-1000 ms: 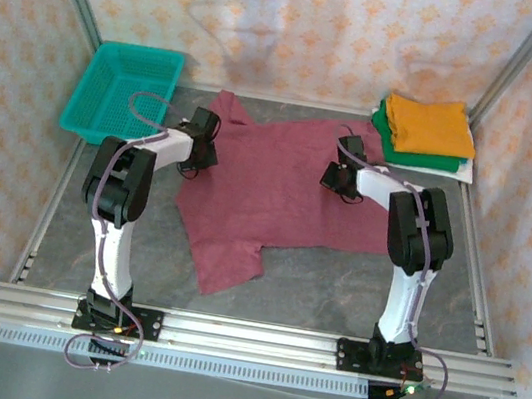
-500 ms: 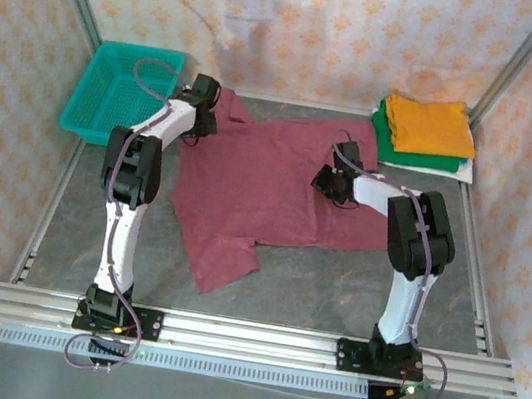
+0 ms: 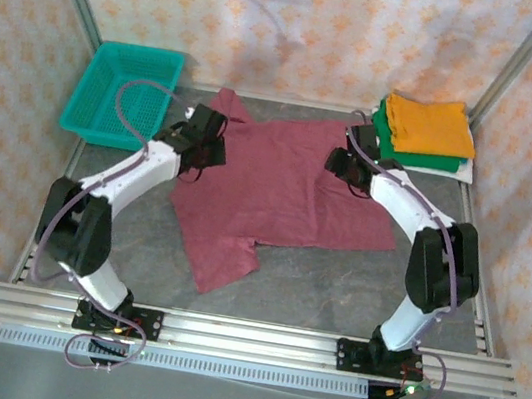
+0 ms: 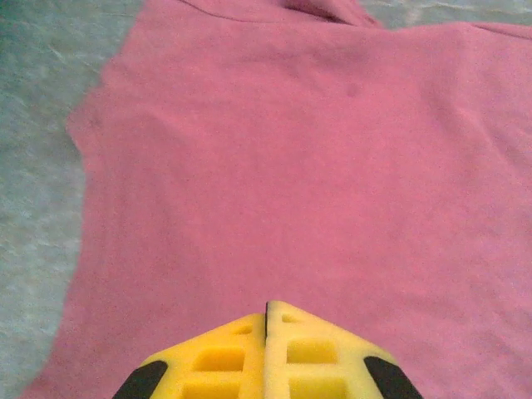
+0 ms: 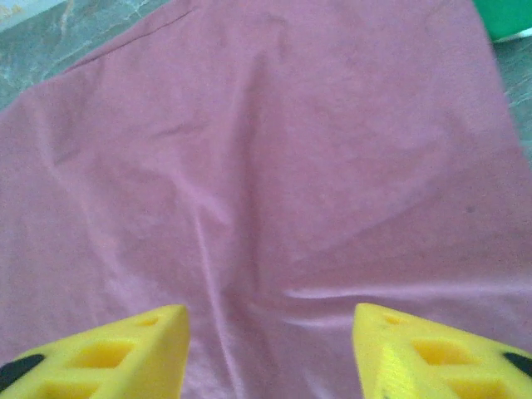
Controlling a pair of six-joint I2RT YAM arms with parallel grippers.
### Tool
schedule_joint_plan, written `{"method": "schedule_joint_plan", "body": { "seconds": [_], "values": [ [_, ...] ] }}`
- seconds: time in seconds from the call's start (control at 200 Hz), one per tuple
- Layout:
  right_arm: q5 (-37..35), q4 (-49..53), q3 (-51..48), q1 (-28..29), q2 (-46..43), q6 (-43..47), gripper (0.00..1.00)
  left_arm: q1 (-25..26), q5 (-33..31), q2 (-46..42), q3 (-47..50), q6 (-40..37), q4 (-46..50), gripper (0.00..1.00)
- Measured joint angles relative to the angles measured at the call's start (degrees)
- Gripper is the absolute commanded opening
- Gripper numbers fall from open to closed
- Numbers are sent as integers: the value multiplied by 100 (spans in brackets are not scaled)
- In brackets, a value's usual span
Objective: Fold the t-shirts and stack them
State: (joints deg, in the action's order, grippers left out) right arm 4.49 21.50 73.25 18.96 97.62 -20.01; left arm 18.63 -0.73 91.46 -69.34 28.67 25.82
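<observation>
Inspector: Now your right tool [image 5: 268, 309] has parted its jaws, nothing between them; your left tool [image 4: 266, 304] is closed.
Operator: And the maroon t-shirt [image 3: 278, 186]?
Inspector: Spread mid-frame on the worktop [image 3: 334, 281], released on that side; folding not begun.

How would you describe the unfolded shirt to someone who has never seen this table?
On the grey table, look between the teal basket at the far left and the folded pile at the far right. The maroon t-shirt lies there, the only tee spread flat rather than folded.
</observation>
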Motion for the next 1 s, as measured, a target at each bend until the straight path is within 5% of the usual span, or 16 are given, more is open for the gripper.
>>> {"method": "schedule_joint_plan", "body": {
  "seconds": [0.145,0.26,0.375,0.681,0.946,1.001],
  "values": [
    [-68,61,-363,0,-426,216,61,-17,37,26,984,463,-184,0],
    [-61,35,-483,0,-645,385,84,-92,57,516,1360,649,-186,0],
    [-68,-28,-592,0,-855,584,96,-229,105,754,1357,706,-332,0],
    [-131,-516,-1410,0,-1735,721,97,-1123,282,1346,684,437,-516,0],
    [-188,-752,-1718,0,-2153,721,97,-1154,247,1495,-68,-9,-92,0],
    [-223,-745,-1727,0,-2218,719,97,-1110,251,1172,136,-20,-28,11]
  ]
}}
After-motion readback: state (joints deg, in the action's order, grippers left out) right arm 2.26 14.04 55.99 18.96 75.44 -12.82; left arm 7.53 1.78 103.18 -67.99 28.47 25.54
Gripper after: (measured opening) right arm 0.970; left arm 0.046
